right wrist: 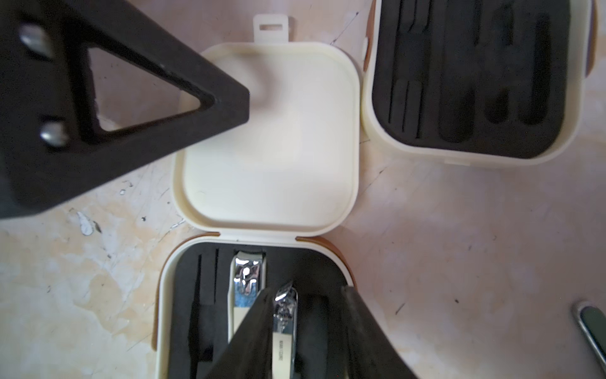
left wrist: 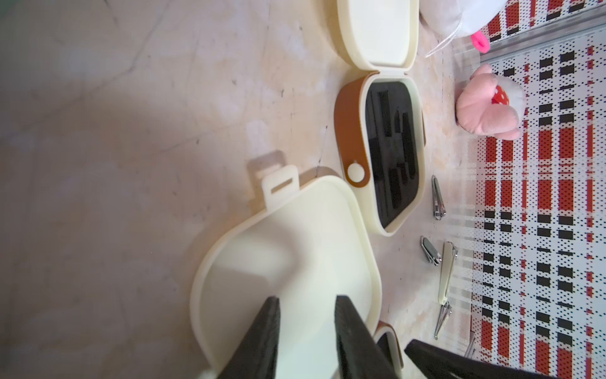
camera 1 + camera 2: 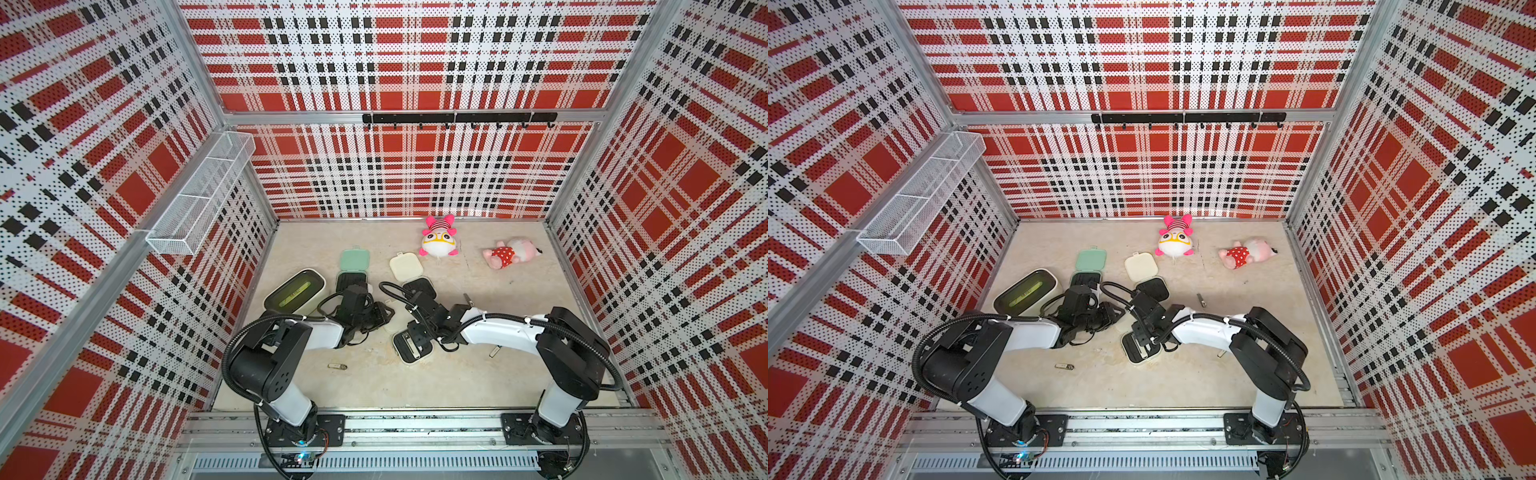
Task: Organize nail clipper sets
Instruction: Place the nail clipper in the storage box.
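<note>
Red-and-black plaid perforated walls close in a beige marbled tabletop point(image 3: 415, 386), and we take the larger cream bin with the dark green inside point(image 3: 320, 293) as our marker. Right of that bin and nearer the arm bases lies an open cream rounded-square case point(image 1: 165, 295), black ribbed insert up, its lid point(image 1: 269, 137) folded flat.

We see the left arm bend at a raised elbow and reach rightward past the bin. The left gripper point(image 2: 307, 300) tips down over that lid, fingers partly apart with nothing between them. Whether the tips press the lid we cannot tell.

The right arm reaches leftward toward the bin, wrist pitched down. The right gripper point(image 1: 306, 292) stands part open over the insert, straddling a silver nail clipper with a cream handle point(image 1: 284, 315) that lies unclamped beside a second silver clipper point(image 1: 247, 279) seated in its slot.
</note>
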Robot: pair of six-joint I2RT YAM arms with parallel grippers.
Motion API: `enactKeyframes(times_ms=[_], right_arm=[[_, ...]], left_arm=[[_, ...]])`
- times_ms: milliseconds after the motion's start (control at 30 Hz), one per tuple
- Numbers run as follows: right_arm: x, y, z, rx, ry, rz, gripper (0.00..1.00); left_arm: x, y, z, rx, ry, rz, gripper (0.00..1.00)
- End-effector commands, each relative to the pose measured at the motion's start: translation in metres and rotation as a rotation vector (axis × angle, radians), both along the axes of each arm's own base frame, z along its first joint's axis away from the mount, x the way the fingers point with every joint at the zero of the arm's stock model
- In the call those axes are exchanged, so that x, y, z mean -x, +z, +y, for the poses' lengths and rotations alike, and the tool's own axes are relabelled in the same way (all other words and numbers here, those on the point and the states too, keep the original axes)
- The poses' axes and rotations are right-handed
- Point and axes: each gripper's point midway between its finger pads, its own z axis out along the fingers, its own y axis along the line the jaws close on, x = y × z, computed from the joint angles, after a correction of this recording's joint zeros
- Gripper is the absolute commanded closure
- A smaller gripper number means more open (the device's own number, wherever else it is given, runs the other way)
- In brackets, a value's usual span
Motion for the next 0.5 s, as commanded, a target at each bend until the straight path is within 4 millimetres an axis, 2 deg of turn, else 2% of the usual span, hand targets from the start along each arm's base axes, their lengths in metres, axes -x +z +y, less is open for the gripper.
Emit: enactKeyframes(times_ms=[0, 167, 467], right_arm=[[-0.007, 0.020, 0.004, -0.038, -0.008, -0.034, 0.68], [-0.006, 0.013, 0.002, -0.031, -0.008, -0.019, 0.75], [-0.004, 0.002, 0.000, -0.030, -0.009, 0.005, 0.80]], left_arm=[[0.002, -0.007, 0.003, -0.006, -0.004, 0.012, 0.66], [0.002, -0.007, 0.002, -0.005, -0.004, 0.013, 0.66], [0.002, -0.007, 0.002, -0.005, -0.005, 0.013, 0.66]])
